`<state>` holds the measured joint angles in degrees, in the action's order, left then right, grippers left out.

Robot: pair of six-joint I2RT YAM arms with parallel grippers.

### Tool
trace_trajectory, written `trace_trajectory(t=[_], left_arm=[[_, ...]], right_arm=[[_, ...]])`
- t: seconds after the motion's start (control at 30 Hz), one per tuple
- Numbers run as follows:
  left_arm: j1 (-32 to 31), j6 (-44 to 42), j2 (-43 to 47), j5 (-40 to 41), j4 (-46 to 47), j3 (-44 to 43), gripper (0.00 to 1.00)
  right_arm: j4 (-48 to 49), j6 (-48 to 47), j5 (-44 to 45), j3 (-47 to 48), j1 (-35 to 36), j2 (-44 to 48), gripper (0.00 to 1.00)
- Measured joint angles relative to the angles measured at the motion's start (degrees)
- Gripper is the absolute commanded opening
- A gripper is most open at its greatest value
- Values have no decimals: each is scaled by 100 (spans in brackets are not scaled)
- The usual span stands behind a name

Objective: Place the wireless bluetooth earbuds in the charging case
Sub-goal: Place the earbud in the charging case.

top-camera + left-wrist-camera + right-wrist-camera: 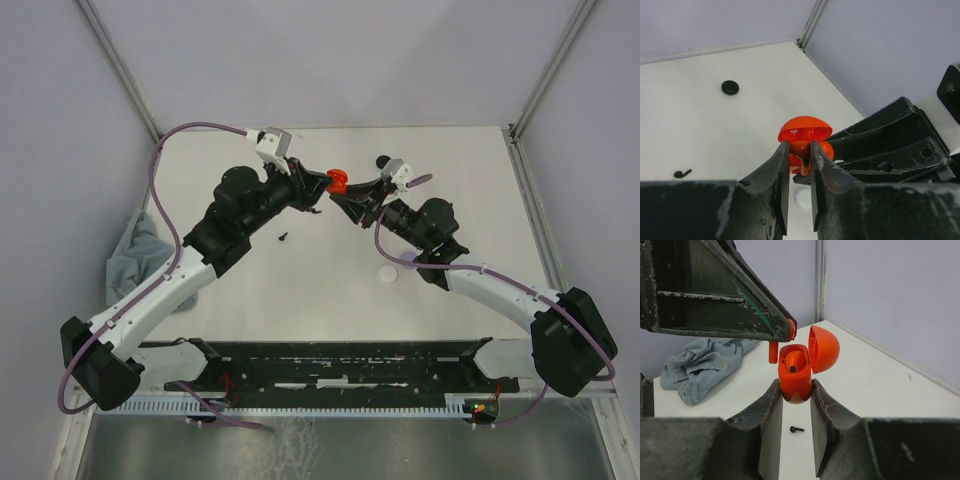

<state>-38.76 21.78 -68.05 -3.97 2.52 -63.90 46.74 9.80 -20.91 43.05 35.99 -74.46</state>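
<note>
The red charging case point(796, 382) is held upright above the table with my right gripper point(796, 386) shut on its lower half, and its lid point(824, 349) is hinged open to the right. A red earbud point(773, 352) hangs stem-down just left of the case's open mouth. My left gripper point(799, 146) is shut on that earbud point(803, 152), right in front of the case lid point(805, 128). From above, both grippers meet at the case point(338, 181) near the table's far middle. Whether the case's cavity holds a bud I cannot tell.
A black earbud point(284, 237) lies on the table below the grippers, also visible as the black earbud point(796, 429). Nearer the arms sits a white round case point(388, 274), and a black round case point(730, 87) lies farther off. A blue cloth point(130, 255) is bunched at the left edge.
</note>
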Motion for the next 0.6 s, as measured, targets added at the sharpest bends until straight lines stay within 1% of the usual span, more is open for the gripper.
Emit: trace_trajectory(t=[0.6], left_arm=[[0,0,90,4,238,-33,22]], right_arm=[[2,46,-11,0,0,15,5]])
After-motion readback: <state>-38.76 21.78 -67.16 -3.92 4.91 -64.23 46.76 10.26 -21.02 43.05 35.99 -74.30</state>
